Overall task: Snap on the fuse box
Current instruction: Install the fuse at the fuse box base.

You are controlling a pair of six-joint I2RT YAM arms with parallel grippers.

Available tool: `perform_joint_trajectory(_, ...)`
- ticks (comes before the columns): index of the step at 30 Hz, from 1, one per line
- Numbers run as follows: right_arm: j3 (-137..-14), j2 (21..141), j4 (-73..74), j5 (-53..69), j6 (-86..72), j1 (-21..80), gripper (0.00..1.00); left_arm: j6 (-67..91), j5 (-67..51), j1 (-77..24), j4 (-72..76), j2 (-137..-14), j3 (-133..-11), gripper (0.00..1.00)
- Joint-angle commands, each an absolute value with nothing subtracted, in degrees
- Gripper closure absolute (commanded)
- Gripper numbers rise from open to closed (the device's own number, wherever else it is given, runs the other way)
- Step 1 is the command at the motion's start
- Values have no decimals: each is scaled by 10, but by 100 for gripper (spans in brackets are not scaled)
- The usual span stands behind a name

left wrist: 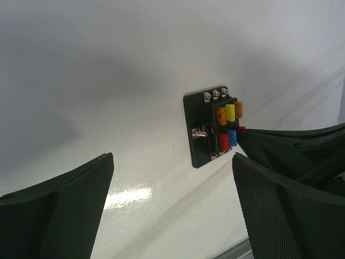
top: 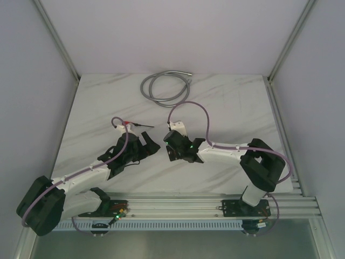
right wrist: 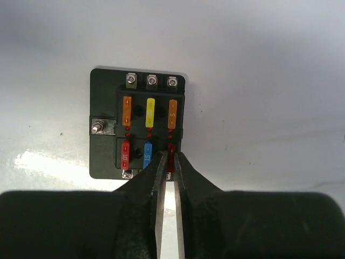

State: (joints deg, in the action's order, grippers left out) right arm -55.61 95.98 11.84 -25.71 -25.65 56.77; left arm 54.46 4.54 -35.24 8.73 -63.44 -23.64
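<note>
**Operator:** Describe the work surface.

**Technician:** A white, grey-veined counter point(top: 226, 108) sits inside a pale-walled enclosure. A coiled grey cable point(top: 164, 86) lies at the counter's 12 o'clock edge. Both arms reach in from the 6 o'clock edge, and their tips meet near the centre.

**Operator:** Where is the fuse box?

**Technician:** The fuse box point(right wrist: 105, 154) lies flat on the counter, directly ahead of the right end effector point(right wrist: 171, 162). In the right wrist view, three screw terminals line its 12 o'clock edge and one more sits at 9 o'clock. The upper row of slots holds orange, yellow and orange fuses. The lower row holds red, blue and red.

**Operator:** State the right end effector's condition.

**Technician:** It is nearly closed. Its fingers point(right wrist: 153, 178) pinch the red fuse point(right wrist: 171, 151) in the lower row's 3 o'clock slot, and only a thin gap shows behind the tips.

**Operator:** And the left end effector?

**Technician:** The left end effector point(left wrist: 172, 161) is spread wide and grips nothing. It is held apart from the fuse box, which appears at 3 o'clock in its wrist view.
</note>
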Motion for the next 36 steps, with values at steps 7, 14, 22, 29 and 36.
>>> perform_joint_trajectory(7, -536, 924, 112, -240, -255, 567, 73, 551, 38, -349, 82, -633, -234, 0)
perform_joint_trajectory(14, -561, 911, 138, -231, -254, 564, 68, 552, 39, -349, 82, -626, -233, 0)
perform_joint_trajectory(22, -604, 911, 189, -121, -249, 512, 72, 549, 32, -349, 83, -633, -237, 0)
perform_joint_trajectory(29, -626, 938, 202, -69, -246, 488, 77, 549, 26, -349, 87, -639, -239, 0)
perform_joint_trajectory(36, -638, 963, 223, -66, -248, 483, 79, 549, 18, -349, 96, -651, -241, 0)
